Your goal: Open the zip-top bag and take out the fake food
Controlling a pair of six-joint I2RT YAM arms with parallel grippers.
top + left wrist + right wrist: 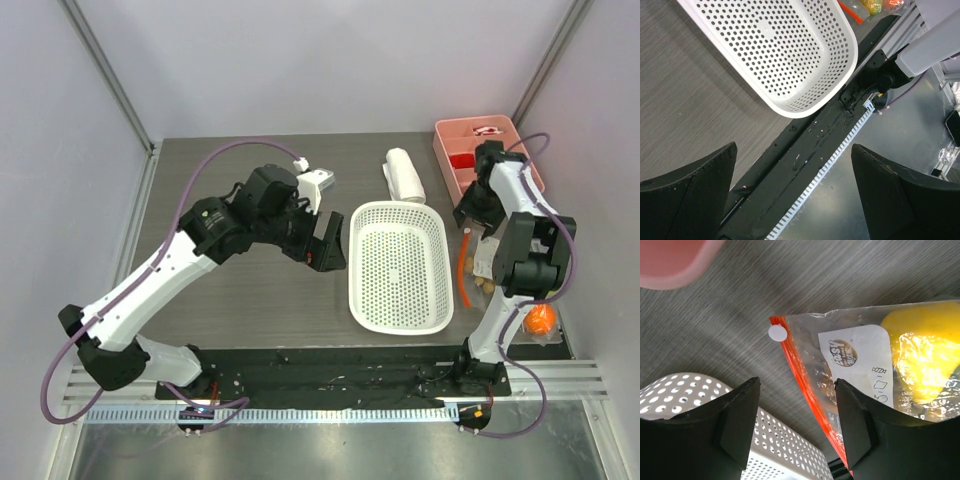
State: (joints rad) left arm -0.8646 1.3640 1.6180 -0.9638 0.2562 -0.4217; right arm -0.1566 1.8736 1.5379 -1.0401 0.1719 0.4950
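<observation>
1. Nearest the arm bases, a clear crinkly zip-top bag lies flat on the grey wood-grain table, between the white perforated plastic basket and the table's right edge. It looks to be sealed.
2. The fake food is inside the bag: a yellow lemon-like piece, with a round orange fruit at the near end. Other pieces are hidden under the right arm.
3. The bag's orange-red zip strip has its long axis running near-to-far, alongside the basket's right wall. A small white round tab sits at its far end.
4. The right gripper hangs over that far end, fingers spread and holding nothing. In the right wrist view the strip passes between them. Whether they touch the plastic cannot be told.
5. The left gripper is also spread and empty. It is on the basket's left side, well apart from the bag.
6. Judgement: the right arm is much nearer, so the first pinch at the strip falls to it.
7. Farthest back is a pink plastic tray, beyond the right gripper.
</observation>
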